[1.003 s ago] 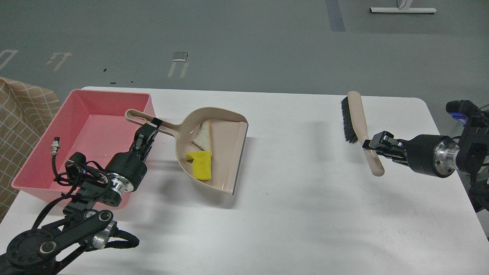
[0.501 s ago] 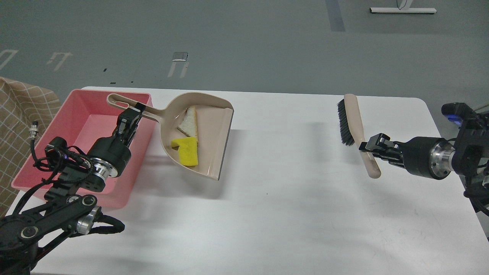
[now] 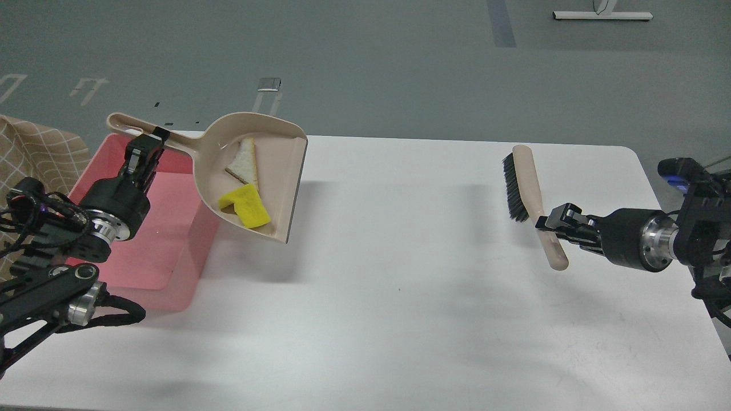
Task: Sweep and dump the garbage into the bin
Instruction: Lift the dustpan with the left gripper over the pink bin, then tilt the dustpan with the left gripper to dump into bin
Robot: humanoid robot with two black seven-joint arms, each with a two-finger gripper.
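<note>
My left gripper (image 3: 149, 142) is shut on the handle of the beige dustpan (image 3: 274, 165) and holds it lifted at the right edge of the pink bin (image 3: 171, 251). In the pan lie the garbage scraps: the white bread wedge (image 3: 244, 161) and the yellow sponge chunk (image 3: 246, 208). My right gripper (image 3: 549, 225) is shut on the handle of the beige brush (image 3: 528, 188) with black bristles, held above the table's right side.
The white table (image 3: 400, 285) carries the bin at its left end. A tan checked cloth (image 3: 34, 154) lies past the left edge. Grey floor lies beyond the far edge.
My left gripper has lifted the dustpan with both scraps and carried it left toward the bin. The right gripper with the brush has drifted slightly left and down.
</note>
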